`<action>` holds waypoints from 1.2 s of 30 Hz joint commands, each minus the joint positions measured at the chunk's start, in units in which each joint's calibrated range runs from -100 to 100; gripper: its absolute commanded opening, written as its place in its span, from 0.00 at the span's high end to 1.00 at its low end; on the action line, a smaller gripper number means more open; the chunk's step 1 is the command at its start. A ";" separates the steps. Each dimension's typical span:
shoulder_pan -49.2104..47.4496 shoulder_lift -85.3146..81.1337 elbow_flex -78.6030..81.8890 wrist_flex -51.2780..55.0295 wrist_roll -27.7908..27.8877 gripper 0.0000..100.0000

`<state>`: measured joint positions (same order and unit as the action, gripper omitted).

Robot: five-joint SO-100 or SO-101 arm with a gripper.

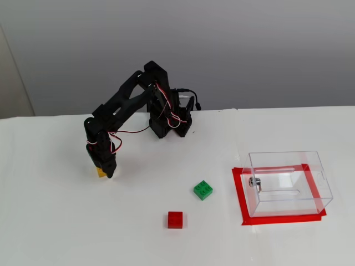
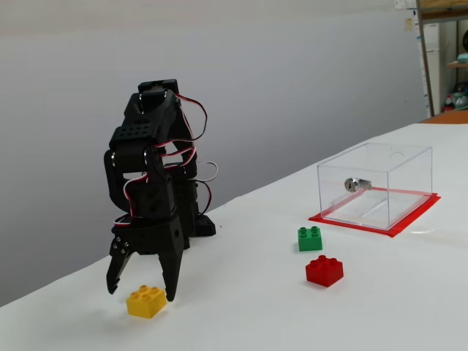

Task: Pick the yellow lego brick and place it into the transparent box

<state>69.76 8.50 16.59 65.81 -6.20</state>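
White table (image 2: 409, 307); arm bent down, fingers (image 2: 172, 281) straddling yellow brick (image 2: 145, 300).

**Plain white table against a grey wall**

A smooth white tabletop (image 1: 55, 233) fills the lower part of both fixed views, matte and evenly lit, with only soft, faint shadows on it. Directly behind the tabletop stands a flat pale grey wall (image 1: 249, 50), unmarked and without windows. At the far left of the tabletop's back edge, one fixed view shows a lighter beige vertical panel (image 1: 14, 83). Beyond the tabletop's far right end, another fixed view shows wooden shelving (image 2: 442, 55) holding small, indistinct items.
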 commanded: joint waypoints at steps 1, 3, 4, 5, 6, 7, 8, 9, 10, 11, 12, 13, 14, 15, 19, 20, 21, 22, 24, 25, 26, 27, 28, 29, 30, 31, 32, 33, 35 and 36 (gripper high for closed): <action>0.07 0.28 -1.13 0.33 0.31 0.60; 0.14 0.88 -1.13 0.33 0.31 0.60; 0.14 1.13 -1.13 0.42 0.31 0.60; 0.14 1.22 -1.13 0.42 0.36 0.60; 0.14 1.30 -1.13 0.42 0.36 0.60; 0.14 1.30 -1.13 0.42 0.36 0.60; 0.14 1.30 -1.04 0.51 0.36 0.60; 0.07 1.30 -1.04 0.51 0.36 0.61; 0.07 1.30 -1.04 0.51 0.36 0.63; 0.07 1.30 -1.04 0.51 0.36 0.67; -0.01 1.30 -1.04 0.51 0.36 0.72; -0.01 1.30 -1.04 0.51 0.36 0.77; -0.01 1.30 -1.04 0.51 0.36 0.82; -0.01 1.30 -1.04 0.51 0.36 0.86; 0.07 1.30 -1.04 0.51 0.36 0.96; 0.07 1.30 -1.04 0.51 0.36 0.97; 0.07 1.22 -1.04 0.51 0.36 0.98; 0.07 1.22 -1.04 0.51 0.36 0.98; -0.08 0.96 -1.04 0.60 0.36 0.98; -0.08 0.71 -1.04 0.60 0.36 0.98; -0.15 0.45 -1.04 0.60 0.36 0.98; -0.15 0.37 -1.13 0.60 0.36 0.98; -0.15 0.28 -1.31 0.60 0.36 0.98; -0.15 0.20 -1.49 0.60 0.36 0.98; -0.23 -0.06 -1.76 0.77 0.31 0.98; -0.23 -0.65 -1.86 1.55 0.31 0.98; -0.23 -1.58 -1.95 2.16 0.31 0.98; -0.30 -2.77 -1.95 2.51 0.31 0.98; -1.11 -6.00 -1.86 2.51 0.31 0.98; -1.71 -7.86 -1.67 2.51 0.31 0.98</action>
<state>69.76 7.32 16.59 68.29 -6.20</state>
